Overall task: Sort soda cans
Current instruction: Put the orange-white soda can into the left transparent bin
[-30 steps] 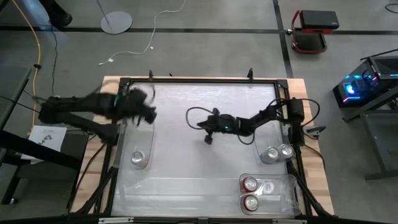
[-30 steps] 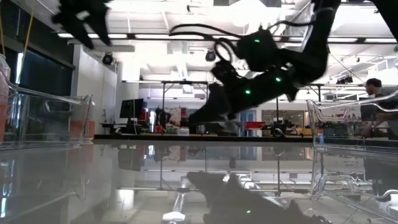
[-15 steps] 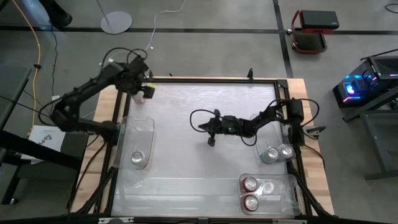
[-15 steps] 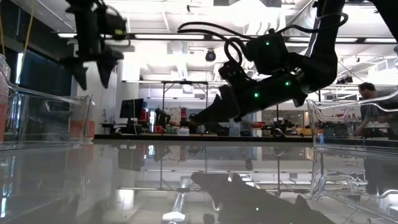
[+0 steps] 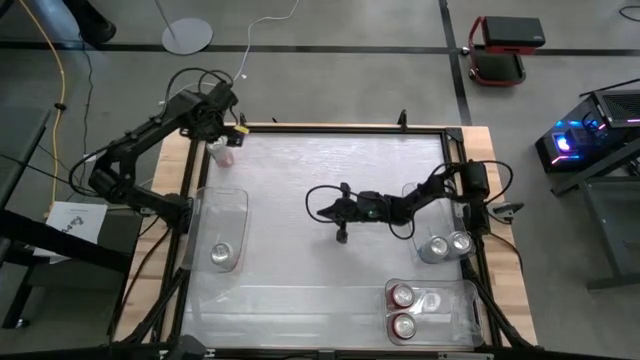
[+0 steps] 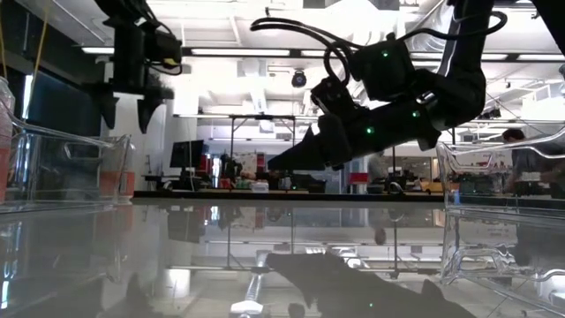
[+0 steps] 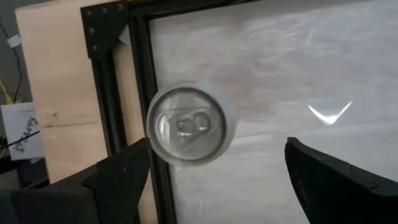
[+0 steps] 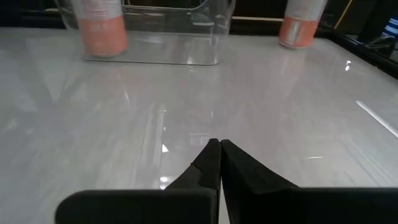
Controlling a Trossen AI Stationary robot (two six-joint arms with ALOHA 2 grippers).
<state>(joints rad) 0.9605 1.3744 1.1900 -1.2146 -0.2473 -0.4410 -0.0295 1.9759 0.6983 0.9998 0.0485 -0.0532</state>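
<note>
High view: the left gripper (image 5: 222,128) has swung out from over the left tray (image 5: 236,205) to the table's far left corner, poised above a lone pink-white can (image 5: 224,155) beside the black frame (image 5: 330,128). One can (image 5: 221,254) sits in the left tray, two silver cans (image 5: 447,245) and two red cans (image 5: 403,310) in the right-hand trays.

Low view: the left gripper (image 6: 126,108) hangs high, fingers spread, while the right gripper (image 6: 281,162) hovers mid-table, pressed together and empty.

Left wrist view: the can's silver top (image 7: 186,124) lies between the spread fingers (image 7: 124,177), untouched.

Right wrist view: closed fingertips (image 8: 217,149) point toward the left tray (image 8: 163,28) and the corner can (image 8: 301,23).

Judged from this, only the final can awaits pickup.
</note>
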